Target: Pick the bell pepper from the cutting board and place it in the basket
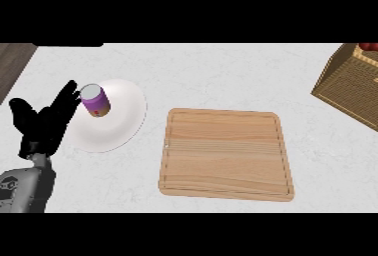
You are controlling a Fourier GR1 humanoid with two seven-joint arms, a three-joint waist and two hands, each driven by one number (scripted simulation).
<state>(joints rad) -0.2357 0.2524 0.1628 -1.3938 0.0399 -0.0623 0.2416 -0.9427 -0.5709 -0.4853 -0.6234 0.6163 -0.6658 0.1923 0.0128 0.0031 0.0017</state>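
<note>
A bare wooden cutting board (225, 154) lies in the middle of the counter with nothing on it. A wicker basket (347, 85) stands at the right edge, and a bit of something red (368, 46) shows inside its top corner; I cannot tell whether it is the bell pepper. My left hand (40, 125) stays open at the left, fingers up, just left of a white plate. My right hand is out of view.
A white plate (118, 125) lies left of the board, and a purple can with a pale lid (94, 100) stands on its upper left part. A dark wood surface (13, 62) borders the counter at the far left.
</note>
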